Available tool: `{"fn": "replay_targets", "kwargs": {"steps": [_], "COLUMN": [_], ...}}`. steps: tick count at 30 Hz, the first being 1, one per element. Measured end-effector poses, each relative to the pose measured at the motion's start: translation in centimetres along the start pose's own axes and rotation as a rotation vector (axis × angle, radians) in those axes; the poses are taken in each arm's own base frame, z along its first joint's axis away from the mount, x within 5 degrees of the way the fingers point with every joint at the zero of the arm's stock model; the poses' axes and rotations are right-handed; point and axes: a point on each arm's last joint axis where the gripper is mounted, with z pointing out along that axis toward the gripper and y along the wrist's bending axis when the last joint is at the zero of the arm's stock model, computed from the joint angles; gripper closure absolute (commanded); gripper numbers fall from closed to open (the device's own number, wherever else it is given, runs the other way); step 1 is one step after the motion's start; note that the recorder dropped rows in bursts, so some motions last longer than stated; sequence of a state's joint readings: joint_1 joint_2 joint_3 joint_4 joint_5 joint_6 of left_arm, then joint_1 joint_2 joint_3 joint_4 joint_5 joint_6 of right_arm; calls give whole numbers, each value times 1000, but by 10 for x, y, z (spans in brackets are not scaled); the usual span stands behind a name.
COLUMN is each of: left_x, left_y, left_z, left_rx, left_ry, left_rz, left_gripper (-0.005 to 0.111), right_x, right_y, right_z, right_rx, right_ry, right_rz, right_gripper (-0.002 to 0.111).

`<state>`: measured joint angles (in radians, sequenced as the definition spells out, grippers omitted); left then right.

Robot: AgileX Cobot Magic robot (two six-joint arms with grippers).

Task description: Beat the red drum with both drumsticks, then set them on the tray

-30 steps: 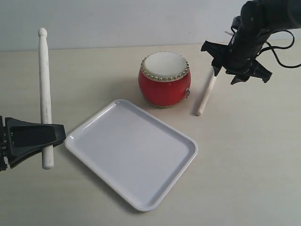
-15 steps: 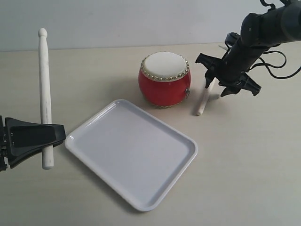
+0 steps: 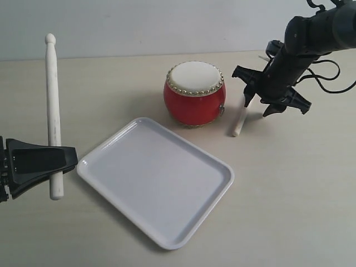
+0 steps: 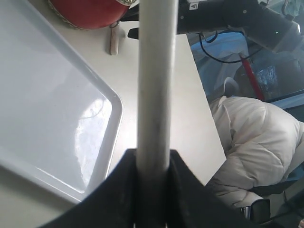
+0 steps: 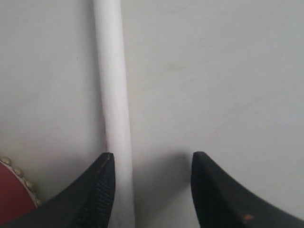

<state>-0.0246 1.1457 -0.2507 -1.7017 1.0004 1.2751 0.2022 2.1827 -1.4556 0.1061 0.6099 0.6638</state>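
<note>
The red drum (image 3: 194, 94) stands behind the white tray (image 3: 156, 178). My left gripper (image 3: 55, 158) is shut on one drumstick (image 3: 53, 100), held upright to the left of the tray. In the left wrist view that drumstick (image 4: 154, 95) rises from between the jaws of the left gripper (image 4: 153, 164), beside the tray's rim (image 4: 114, 109). The other drumstick (image 3: 240, 122) lies on the table right of the drum. My right gripper (image 3: 258, 105) is low over its middle, open. In the right wrist view this stick (image 5: 114, 95) lies just inside one fingertip (image 5: 102, 190) of the right gripper (image 5: 152, 164).
Black cables (image 3: 334, 78) trail behind the right arm. In the left wrist view the table edge (image 4: 209, 123) runs close by, with a white padded jacket (image 4: 256, 142) beyond it. A sliver of the drum (image 5: 12, 197) shows beside the right gripper's finger.
The right gripper has come down and toward the drum, onto the lying drumstick's middle; it has barely moved over the last half second. The left gripper and its stick stayed still.
</note>
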Motion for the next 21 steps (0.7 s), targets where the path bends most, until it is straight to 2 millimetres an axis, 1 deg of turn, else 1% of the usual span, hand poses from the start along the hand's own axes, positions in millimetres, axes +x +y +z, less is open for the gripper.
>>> {"fn": "replay_targets", "kwargs": {"steps": [8,15,21], "left_x": [0,0,0], "left_y": [0,0,1], "left_z": [0,0,0], "left_rx": [0,0,-16], "left_ry": [0,0,-5], "left_rz": [0,0,0], "left_gripper": [107,107,107], "right_x": [3,1,2], "right_y": [0,3,4], "right_z": [0,-8,-5], "right_rx": [5,-19,-32], "right_ry": [33,16,20], "right_rz": [-16,-16,4], "right_gripper": [60,60,60]}}
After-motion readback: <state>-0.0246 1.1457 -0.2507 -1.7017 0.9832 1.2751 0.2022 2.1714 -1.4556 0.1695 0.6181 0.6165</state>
